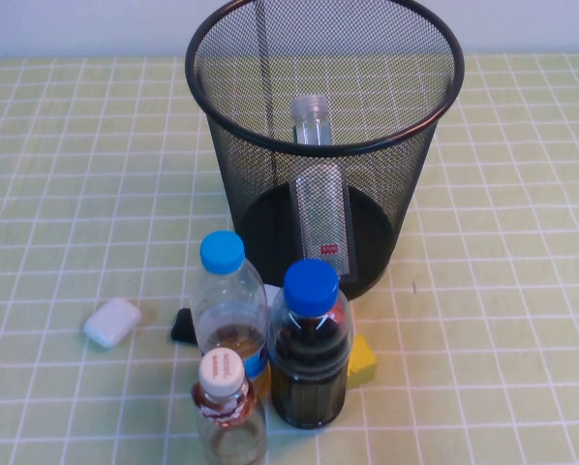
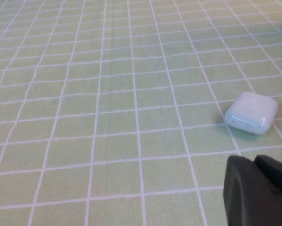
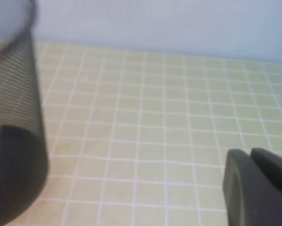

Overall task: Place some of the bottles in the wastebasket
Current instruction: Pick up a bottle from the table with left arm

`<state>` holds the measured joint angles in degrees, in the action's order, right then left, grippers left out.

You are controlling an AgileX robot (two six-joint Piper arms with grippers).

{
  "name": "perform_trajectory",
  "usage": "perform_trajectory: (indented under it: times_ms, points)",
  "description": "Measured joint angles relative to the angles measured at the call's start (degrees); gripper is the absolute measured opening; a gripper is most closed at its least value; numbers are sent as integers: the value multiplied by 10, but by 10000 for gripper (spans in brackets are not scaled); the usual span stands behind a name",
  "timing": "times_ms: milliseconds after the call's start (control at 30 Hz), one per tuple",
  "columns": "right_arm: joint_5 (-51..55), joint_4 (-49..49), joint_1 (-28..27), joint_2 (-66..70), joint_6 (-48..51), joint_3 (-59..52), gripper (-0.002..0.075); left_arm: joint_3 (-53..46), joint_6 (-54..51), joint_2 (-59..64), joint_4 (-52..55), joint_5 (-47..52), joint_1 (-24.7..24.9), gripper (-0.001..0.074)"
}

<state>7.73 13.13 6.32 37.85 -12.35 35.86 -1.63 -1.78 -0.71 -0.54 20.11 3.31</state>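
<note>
The black wire-mesh wastebasket (image 1: pixel 270 87) stands at the back middle of the table. The tall colourless bottle (image 1: pixel 319 194) leans inside it, neck up, with its red label mark low down. The small beige-capped bottle (image 1: pixel 227 392) with a red-and-white label around its neck stands at the front edge of the high view. Neither arm shows in the high view. My left gripper (image 2: pixel 256 162) is shut and empty, low over the cloth near a white case. My right gripper (image 3: pixel 249 153) is shut and empty, off to the side of the wastebasket (image 3: pixel 18 117).
A light-blue-capped bottle (image 1: pixel 227 300) and a dark cola bottle (image 1: pixel 309 349) stand in front of the wastebasket. A white earbud case (image 1: pixel 111 322) lies to the left, also in the left wrist view (image 2: pixel 251 112). A black item (image 1: pixel 183 325) and a yellow block (image 1: pixel 360 358) lie by the bottles.
</note>
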Motion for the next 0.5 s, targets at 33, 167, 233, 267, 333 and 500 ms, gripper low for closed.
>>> perform_trajectory:
  times_ms: [33,167,233,267,333,500]
  points:
    - [-47,0,-19,-28,0,-66,-7,0,0,0,0,0,0,0]
    - [-218,1,-76,-157,0,-269,-7,0,0,0,0,0,0,0]
    - [-256,0,-95,-209,0,-333,-7,0,0,0,0,0,0,0]
    - [-261,-1,-102,-233,0,-360,-7,0,0,0,0,0,0,0]
    - [-202,1,-108,-274,-7,-371,-7,0,0,0,0,0,0,0]
    - [-127,0,-108,-320,-20,-374,-7,0,0,0,0,0,0,0]
